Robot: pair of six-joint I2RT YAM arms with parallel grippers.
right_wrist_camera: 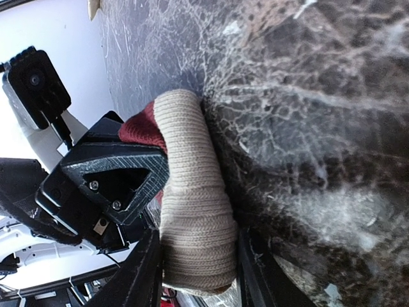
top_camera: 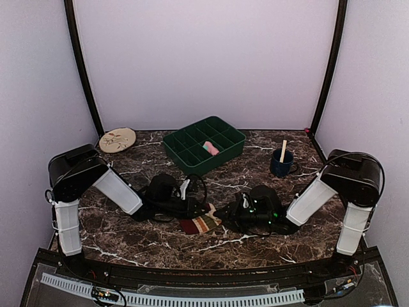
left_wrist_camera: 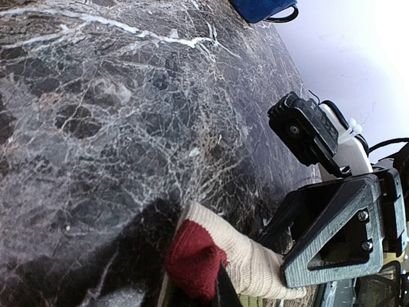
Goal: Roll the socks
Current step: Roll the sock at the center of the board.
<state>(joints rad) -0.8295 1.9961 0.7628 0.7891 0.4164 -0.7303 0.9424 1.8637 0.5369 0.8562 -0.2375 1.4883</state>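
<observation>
Veined dark marble tabletop [top_camera: 128,236]; right hand [right_wrist_camera: 198,238] closes on ribbed beige sock [right_wrist_camera: 192,160], maroon heel; left hand [top_camera: 190,210] grip unclear.

The striped sock [top_camera: 202,223] lies on the table [top_camera: 255,246] between the two grippers: the left gripper [top_camera: 190,210] at its left side, the right gripper [top_camera: 231,215] at its right, with the sock's bunched end between that gripper's fingers [right_wrist_camera: 144,268]. Beyond both grippers stands a divided tray [top_camera: 176,144], the other sock [top_camera: 210,148] in one compartment. Beyond and right of the right gripper is a mug [top_camera: 280,167] holding a stick [top_camera: 283,151]; well beyond the left gripper, to its left, lies a round disc [top_camera: 117,139].
</observation>
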